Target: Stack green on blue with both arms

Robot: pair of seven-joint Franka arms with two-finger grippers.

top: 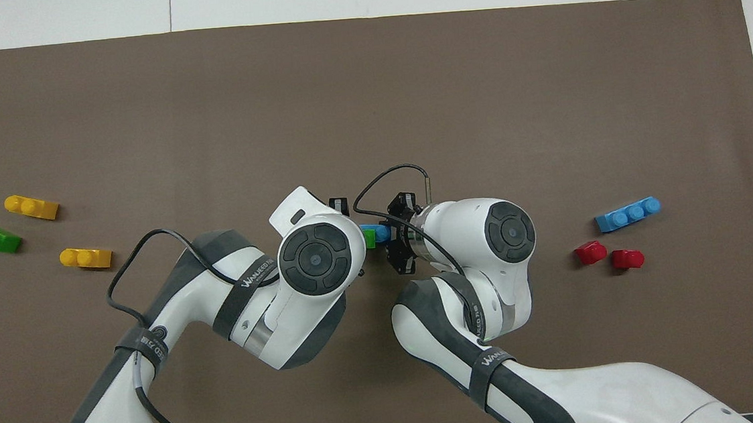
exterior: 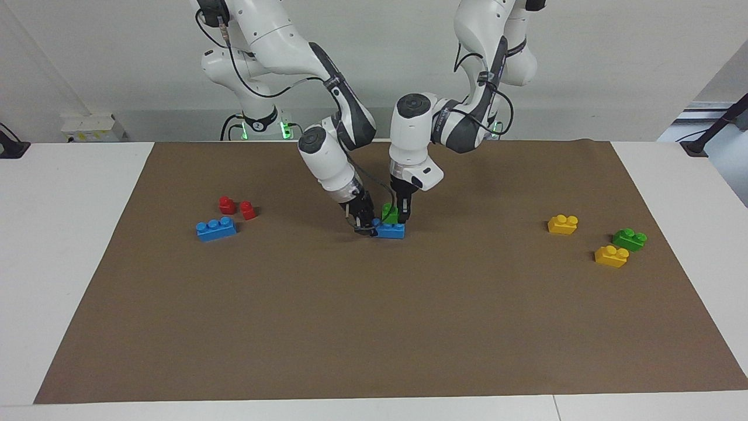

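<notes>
In the middle of the brown mat, a long blue brick [exterior: 392, 232] lies with my right gripper [exterior: 363, 227] shut on the end toward the right arm's side. A small green brick [exterior: 390, 212] sits on top of this blue brick, held by my left gripper [exterior: 399, 217], which is shut on it. Whether its studs are pressed in I cannot tell. In the overhead view only slivers of the green brick [top: 370, 239] and blue brick [top: 379, 231] show between the two wrists. The left gripper is hidden there under its own wrist, and the right gripper [top: 390, 234] shows partly.
A second blue brick [exterior: 216, 228] and two red pieces [exterior: 227, 204] lie toward the right arm's end. Two yellow bricks [exterior: 563, 224] [exterior: 611, 256] and another green brick [exterior: 629, 238] lie toward the left arm's end. The brown mat [exterior: 374, 327] covers the table.
</notes>
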